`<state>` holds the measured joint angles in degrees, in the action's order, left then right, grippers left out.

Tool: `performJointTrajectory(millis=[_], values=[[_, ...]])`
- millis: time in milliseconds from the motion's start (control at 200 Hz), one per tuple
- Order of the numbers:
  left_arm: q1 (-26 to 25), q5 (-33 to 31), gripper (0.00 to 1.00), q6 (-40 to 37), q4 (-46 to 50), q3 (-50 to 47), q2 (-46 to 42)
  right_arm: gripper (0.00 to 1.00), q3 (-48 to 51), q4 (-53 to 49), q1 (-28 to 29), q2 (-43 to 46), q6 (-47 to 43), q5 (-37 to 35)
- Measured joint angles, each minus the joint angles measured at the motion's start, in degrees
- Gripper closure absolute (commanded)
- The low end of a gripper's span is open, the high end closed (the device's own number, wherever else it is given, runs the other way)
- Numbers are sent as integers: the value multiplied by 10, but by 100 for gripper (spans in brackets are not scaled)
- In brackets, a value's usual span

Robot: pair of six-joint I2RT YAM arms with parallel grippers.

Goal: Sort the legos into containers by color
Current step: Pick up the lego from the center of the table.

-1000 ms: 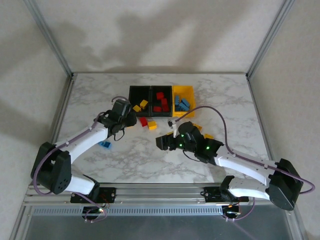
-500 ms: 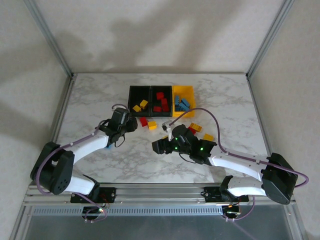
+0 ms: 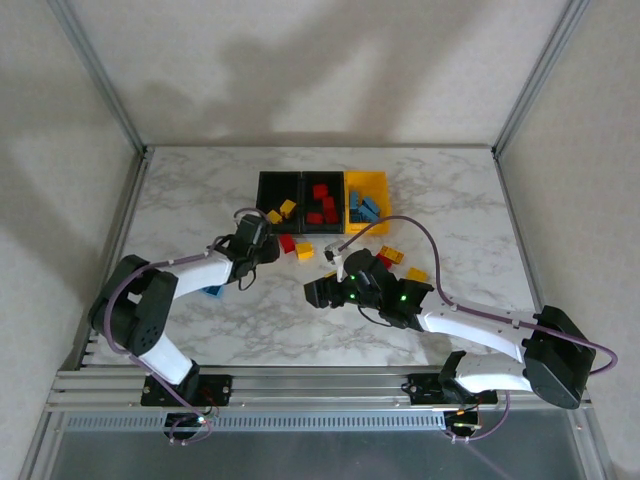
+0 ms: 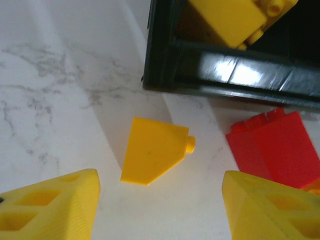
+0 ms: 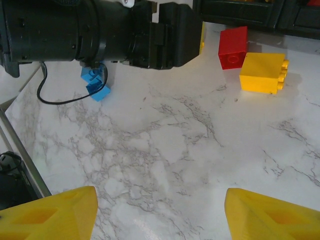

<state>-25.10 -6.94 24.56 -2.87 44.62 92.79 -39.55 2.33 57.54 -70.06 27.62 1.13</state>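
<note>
Beside the black plastic bin (image 4: 225, 70), a yellow sloped plastic brick (image 4: 152, 155) is framed by the left hand (image 4: 160, 200), spread wide, apparently for pickup.

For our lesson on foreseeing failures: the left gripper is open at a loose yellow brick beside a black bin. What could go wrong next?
1. The yellow brick is wedge-shaped, so the left gripper may slip on its slope and flick it away.
2. The red brick lies close to one finger, so closing could nudge or catch it.
3. The black bin wall stands just beyond the yellow brick, and a low lift might strike it.
</note>
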Motion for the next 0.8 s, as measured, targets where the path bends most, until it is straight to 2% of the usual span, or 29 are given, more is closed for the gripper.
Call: performJointTrajectory(millis=[225, 411, 656, 801], values=[[3, -4, 41, -6, -6, 31, 40, 32, -4, -1, 0, 0, 0, 0], [7, -6, 48, -7, -6, 31, 50, 32, -4, -4, 0, 4, 0, -9], [9, -10, 67, -12, -6, 47, 65, 32, -5, -4, 0, 4, 0, -12], [9, -10, 69, -14, -6, 48, 66, 32, -6, -5, 0, 4, 0, -14]])
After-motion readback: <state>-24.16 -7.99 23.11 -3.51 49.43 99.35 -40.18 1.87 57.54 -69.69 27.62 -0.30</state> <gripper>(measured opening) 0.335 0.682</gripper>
